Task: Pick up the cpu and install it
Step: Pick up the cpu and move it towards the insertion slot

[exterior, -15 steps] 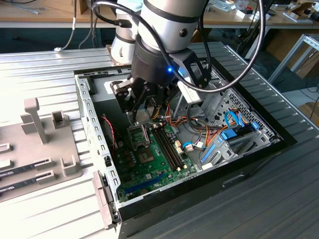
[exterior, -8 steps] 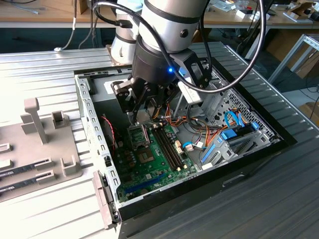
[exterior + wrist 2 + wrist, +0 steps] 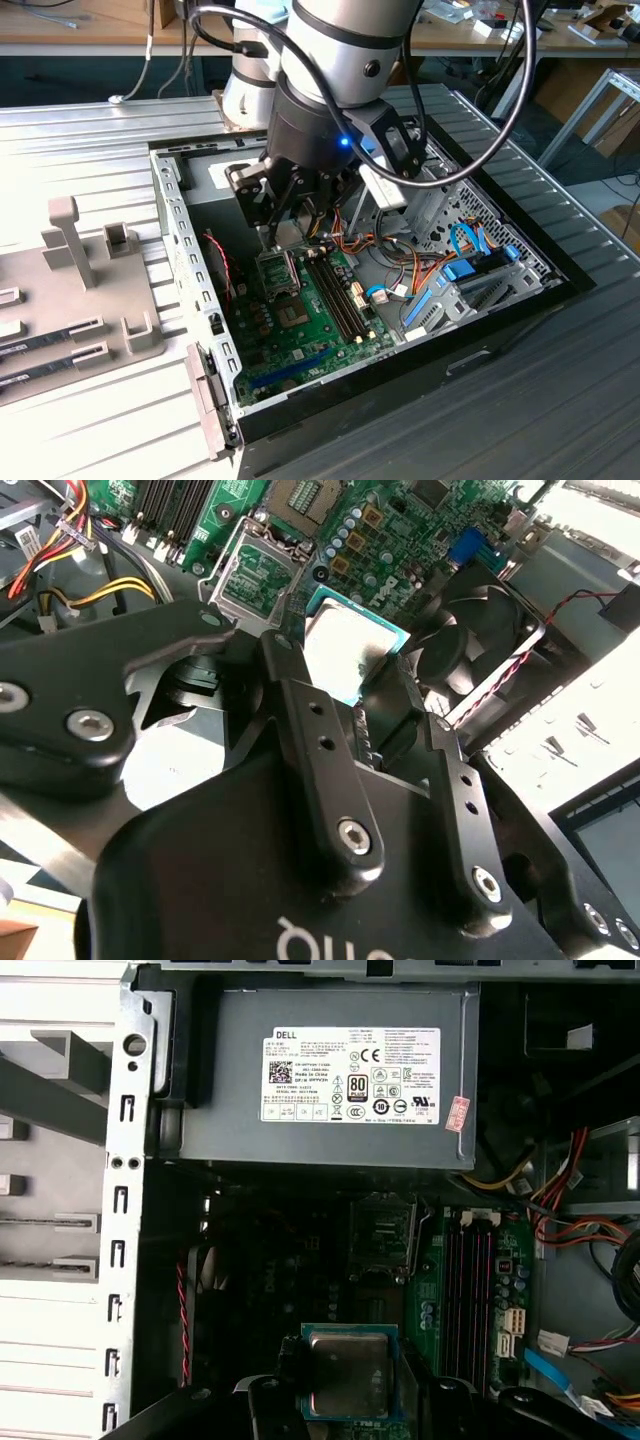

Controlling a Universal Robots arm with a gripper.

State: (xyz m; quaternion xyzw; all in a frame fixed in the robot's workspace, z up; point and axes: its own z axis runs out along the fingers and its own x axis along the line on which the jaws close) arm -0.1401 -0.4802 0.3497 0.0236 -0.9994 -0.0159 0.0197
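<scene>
Exterior view: off the arm, raised, at medium range, looking obliquely down into the open computer case (image 3: pixel 178 240), with the gripper (image 3: pixel 275 222) above the motherboard (image 3: pixel 300 325).

First wrist view: faces down past the gripper, with the power supply (image 3: pixel 320 1080) beyond it.

Second wrist view: very close behind the fingers (image 3: pixel 300 710), sighting along them.

Both wrist views share the cpu (image 3: pixel 350 1370) clamped in the gripper and the socket (image 3: pixel 255 570) near it.

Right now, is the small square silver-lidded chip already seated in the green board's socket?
No, the end effector holds the silver-lidded chip and the metal-framed socket lies empty.

Bright room light, washed-out glare on table (image 3: pixel 50 1360) — case interior (image 3: pixel 250 1250) shadowed
</scene>
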